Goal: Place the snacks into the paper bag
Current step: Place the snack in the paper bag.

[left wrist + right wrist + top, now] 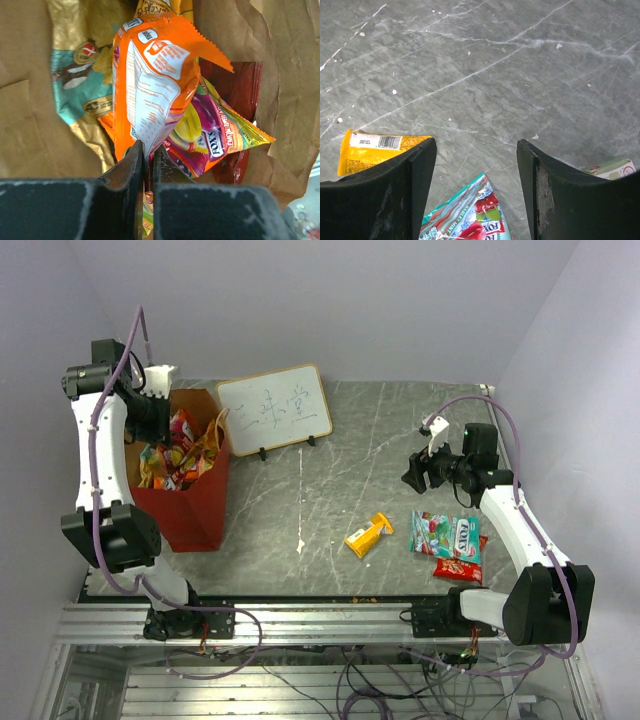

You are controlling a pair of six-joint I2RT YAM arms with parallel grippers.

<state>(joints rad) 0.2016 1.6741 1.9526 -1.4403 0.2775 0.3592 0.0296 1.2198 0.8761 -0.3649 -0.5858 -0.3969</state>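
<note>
Finding: a robotics laboratory test cell, not a home or shop.

Grounds:
- Two white-and-black robot arms, left [95,440] and right [515,515], are bolted to a bare aluminium rail [300,625] at the near edge of the desk [330,490].
- Loose cables [380,680] hang in tangles below the rail.
- Plain pale walls [350,300] close the desk in on three sides.
- A small whiteboard [274,410] with handwriting is propped on a stand.
- A red paper bag [195,505] and a few snack packets [447,535] sit on the grey stone-patterned desk top among the machinery.
</note>
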